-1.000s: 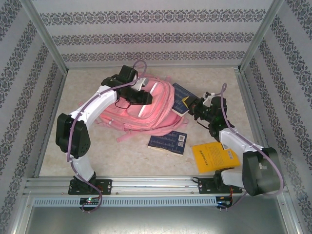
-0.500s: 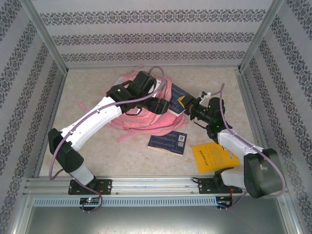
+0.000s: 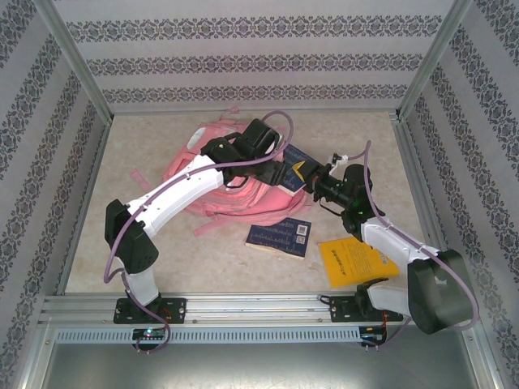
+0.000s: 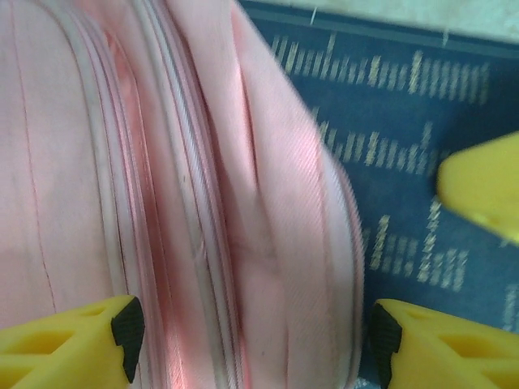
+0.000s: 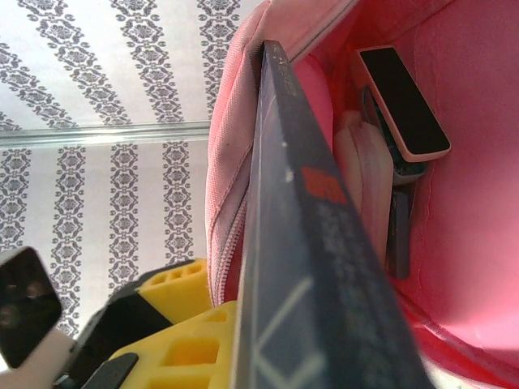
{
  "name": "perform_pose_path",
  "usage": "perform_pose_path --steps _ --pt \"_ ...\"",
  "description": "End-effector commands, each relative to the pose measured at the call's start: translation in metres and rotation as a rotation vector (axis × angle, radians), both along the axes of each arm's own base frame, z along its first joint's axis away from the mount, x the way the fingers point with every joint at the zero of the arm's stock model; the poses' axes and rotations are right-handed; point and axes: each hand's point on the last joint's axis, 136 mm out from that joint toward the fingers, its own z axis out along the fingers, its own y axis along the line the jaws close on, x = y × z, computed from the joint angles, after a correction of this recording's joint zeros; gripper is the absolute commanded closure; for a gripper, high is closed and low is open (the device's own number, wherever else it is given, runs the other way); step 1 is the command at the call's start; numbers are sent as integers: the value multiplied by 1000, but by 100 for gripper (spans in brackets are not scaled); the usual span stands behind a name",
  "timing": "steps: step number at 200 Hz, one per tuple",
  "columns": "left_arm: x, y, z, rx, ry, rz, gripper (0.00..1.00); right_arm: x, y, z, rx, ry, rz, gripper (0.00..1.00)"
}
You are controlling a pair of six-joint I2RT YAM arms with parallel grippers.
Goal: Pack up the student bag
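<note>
The student bag [image 3: 212,172], a big pink backpack, lies at the middle of the table with its opening turned right. My left gripper [image 3: 280,172] hangs over the bag's right rim. Seen from the left wrist, it [image 4: 251,350] is open, its yellow fingers [image 4: 81,348] straddling the pink zipped edge [image 4: 243,203]. My right gripper [image 3: 313,181] is shut on a dark blue book [image 3: 295,160] whose far end pokes into the bag's mouth. From the right wrist the book [image 5: 300,243] runs edge-on into the pink interior [image 5: 470,203].
A second blue book [image 3: 280,237] lies flat in front of the bag, and a yellow book [image 3: 353,259] lies at the right front. Inside the bag sits a flat black, pink-edged item [image 5: 404,101]. Patterned walls and a metal frame [image 3: 81,89] enclose the table.
My left arm has shifted slightly right over the bag, to its right rim beside the book, and its jaws have widened. The right gripper with the book edged slightly left.
</note>
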Motion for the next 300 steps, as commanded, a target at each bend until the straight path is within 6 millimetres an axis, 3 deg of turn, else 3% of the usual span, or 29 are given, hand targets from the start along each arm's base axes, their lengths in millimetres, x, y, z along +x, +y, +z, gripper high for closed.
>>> perform_pose_path --steps 1,21,62,81,116,136,187,224,250,300 --pt "7 -15 5 -29 -18 -12 29 -11 9 37 38 -141 47 100" --pt "7 -17 -5 -11 3 -22 39 -12 10 38 43 -140 49 100" --pt "7 -15 -21 -54 74 -16 49 -13 10 39 47 -142 46 100" --pt "9 -8 -20 -59 72 -2 67 -13 10 38 41 -144 46 100" --pt "15 11 2 -99 48 15 100 -14 7 31 22 -141 33 100" --pt "17 30 21 -113 13 34 100 -16 9 22 -24 -142 43 100" --pt "16 81 81 -196 -81 102 100 -27 3 -50 -262 -75 43 100" --pt "10 96 101 -196 -130 121 100 -29 4 -79 -333 -49 67 100" --pt "8 95 100 -202 -116 112 100 -26 17 -67 -303 -78 103 100" --pt "8 92 100 -214 -110 101 100 -21 55 -3 -220 -184 159 100"
